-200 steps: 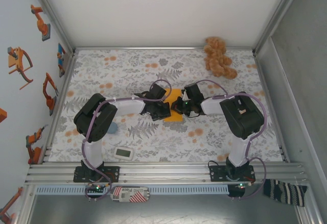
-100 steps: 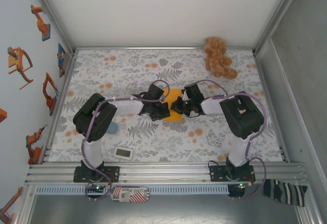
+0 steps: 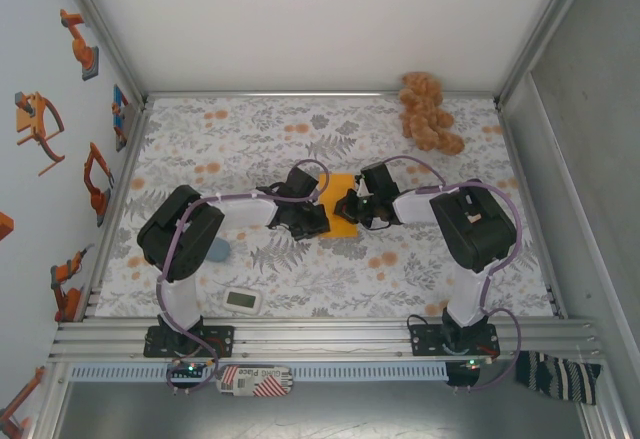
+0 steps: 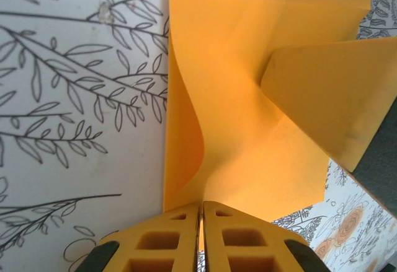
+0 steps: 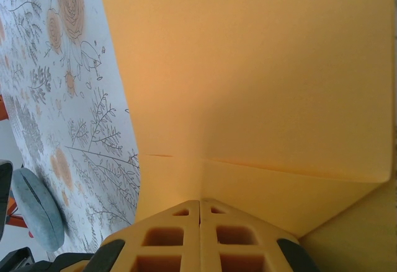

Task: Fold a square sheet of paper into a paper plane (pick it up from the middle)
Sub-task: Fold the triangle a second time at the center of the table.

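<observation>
At the centre of the top view, the square sheet of paper [image 3: 343,221] lies partly folded on the flowered cloth [image 3: 250,139]. A tan plush toy [image 3: 428,112] sits upper right and a white device [image 3: 243,301] lower left. Both arms bend inward; the left gripper [image 4: 201,205] is opening slightly and the right gripper [image 5: 200,202] pinches a paper edge, jaws closed.

1. Our left arm [image 3: 235,207] rises from its base at the near edge. Its elbow is bent out to the left and its forearm runs inward to the right.
2. Our right arm [image 3: 425,204] mirrors it, with the elbow out to the right and the forearm pointing inward to the left.
3. Both wrists sit low, and the two grippers face each other, near but apart.
4. Our left gripper [image 4: 200,207] has its yellow pads [image 4: 177,238] slightly apart, at an edge of the square sheet of paper [image 4: 242,136].
5. Our right gripper [image 5: 200,204] is closed, its pads meeting on the same sheet.
</observation>
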You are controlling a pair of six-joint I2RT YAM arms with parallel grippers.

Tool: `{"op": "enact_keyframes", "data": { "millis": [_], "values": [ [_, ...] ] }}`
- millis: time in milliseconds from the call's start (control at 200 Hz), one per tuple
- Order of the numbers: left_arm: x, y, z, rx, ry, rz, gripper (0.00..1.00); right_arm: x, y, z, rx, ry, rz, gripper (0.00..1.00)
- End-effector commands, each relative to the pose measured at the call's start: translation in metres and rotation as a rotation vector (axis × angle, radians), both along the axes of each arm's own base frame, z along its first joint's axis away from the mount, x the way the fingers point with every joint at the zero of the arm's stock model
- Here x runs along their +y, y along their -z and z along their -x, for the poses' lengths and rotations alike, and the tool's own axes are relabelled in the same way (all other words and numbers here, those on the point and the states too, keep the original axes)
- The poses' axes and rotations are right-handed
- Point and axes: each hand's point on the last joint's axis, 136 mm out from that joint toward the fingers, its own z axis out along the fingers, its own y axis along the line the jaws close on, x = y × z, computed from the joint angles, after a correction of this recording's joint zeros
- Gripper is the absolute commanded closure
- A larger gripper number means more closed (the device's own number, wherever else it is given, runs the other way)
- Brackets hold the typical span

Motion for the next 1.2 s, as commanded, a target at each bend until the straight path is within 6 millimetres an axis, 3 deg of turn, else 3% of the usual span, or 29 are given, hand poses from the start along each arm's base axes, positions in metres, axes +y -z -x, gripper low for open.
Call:
{"op": "enact_keyframes", "data": {
  "millis": [0,210,290,726,1192],
  "values": [
    [0.023,0.007,0.026,0.093,-0.012,-0.088,0.88,-0.036,0.059,0.031,0.163,0.036,0.195,1.0],
    [0.004,-0.038,0.006,-0.01,-0.001,0.004,0.87,-0.034,0.056,0.03,0.158,0.032,0.183,1.0],
    [-0.001,-0.045,0.0,-0.038,0.005,0.014,0.86,-0.032,0.054,0.029,0.155,0.029,0.176,1.0],
    [-0.015,-0.019,-0.023,0.002,0.028,-0.028,0.91,-0.029,0.053,0.029,0.16,0.022,0.165,1.0],
    [0.0,0.004,-0.003,0.071,0.044,-0.083,0.92,-0.029,0.055,0.029,0.165,0.021,0.168,1.0]
  ]
}}
